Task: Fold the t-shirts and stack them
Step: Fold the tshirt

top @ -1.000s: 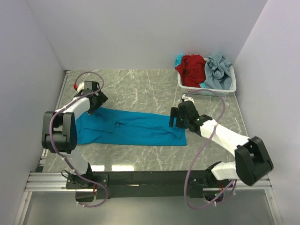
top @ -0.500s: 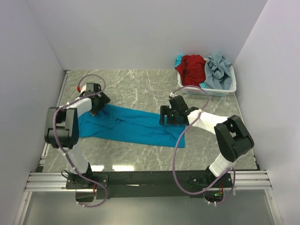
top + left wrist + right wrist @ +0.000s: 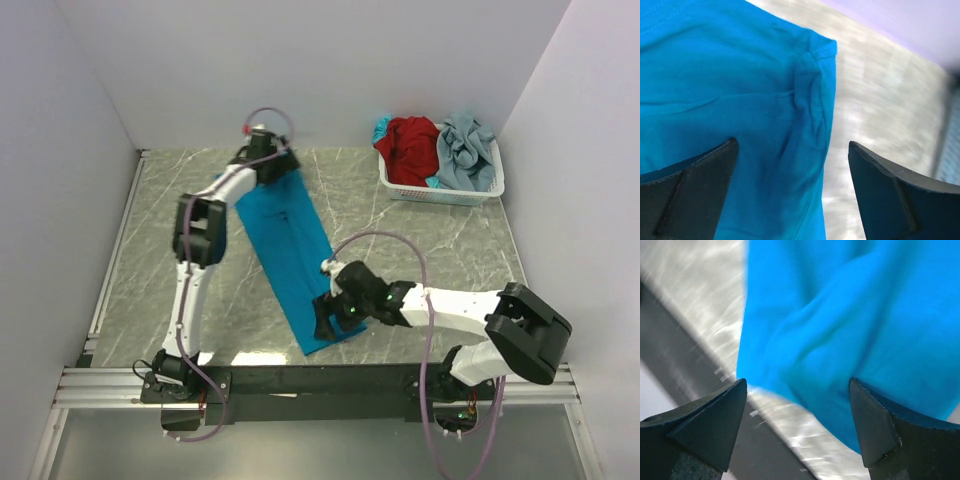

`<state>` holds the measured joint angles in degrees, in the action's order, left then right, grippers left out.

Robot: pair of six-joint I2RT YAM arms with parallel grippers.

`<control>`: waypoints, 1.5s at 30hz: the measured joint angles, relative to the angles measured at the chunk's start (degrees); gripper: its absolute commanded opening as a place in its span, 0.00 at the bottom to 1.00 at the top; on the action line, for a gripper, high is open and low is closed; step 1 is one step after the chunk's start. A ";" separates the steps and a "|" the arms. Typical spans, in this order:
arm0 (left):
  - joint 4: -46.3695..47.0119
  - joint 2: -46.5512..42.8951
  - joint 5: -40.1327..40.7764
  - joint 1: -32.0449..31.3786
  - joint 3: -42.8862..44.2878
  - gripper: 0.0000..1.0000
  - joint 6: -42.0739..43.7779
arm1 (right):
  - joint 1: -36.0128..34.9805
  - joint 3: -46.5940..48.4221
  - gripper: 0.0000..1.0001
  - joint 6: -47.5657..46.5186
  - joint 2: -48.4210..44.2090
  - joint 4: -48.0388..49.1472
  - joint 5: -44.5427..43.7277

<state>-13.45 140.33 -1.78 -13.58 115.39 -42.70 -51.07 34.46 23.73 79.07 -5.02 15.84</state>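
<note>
Teal-blue t-shirt point(image 3: 290, 250) lies diagonally on the table point(image 3: 430, 245)

It runs from far centre to the near edge. The left gripper point(image 3: 268, 160) presses on its far end and the right gripper point(image 3: 328, 318) on its near end, both with jaws spread wide and gripping nothing.

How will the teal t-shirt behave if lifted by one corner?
Likely floppy: the teal t-shirt lies flat with soft creases. Pushed, it would probably bunch up, not slide whole. It looks thin, so probably light.

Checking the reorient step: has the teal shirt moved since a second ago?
Yes. The teal shirt swung from lying left-right to running front-back; its far end now sits level with the basket.
</note>
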 measured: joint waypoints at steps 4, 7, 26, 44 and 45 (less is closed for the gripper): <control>0.96 7.91 -4.35 -6.86 11.85 0.99 1.60 | -6.27 0.57 0.89 -0.46 0.57 0.74 1.57; 4.02 8.72 -7.41 -10.14 12.00 1.00 1.46 | -7.30 2.54 0.89 -0.90 2.38 0.11 1.29; -5.86 -3.34 -9.44 -9.18 9.64 0.99 4.33 | -13.97 6.80 0.75 -7.58 -0.74 -12.72 -10.29; -0.50 -43.85 -10.78 -15.52 -54.80 0.99 -3.74 | -16.57 8.00 0.68 -10.71 2.32 -16.02 -14.62; -0.09 -44.11 -11.13 -16.06 -56.39 1.00 -4.31 | -16.57 8.20 0.66 -10.58 2.64 -16.22 -15.17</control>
<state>-13.54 96.23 -12.91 -29.65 59.00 -47.00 -67.64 42.65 13.15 81.71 -21.23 0.67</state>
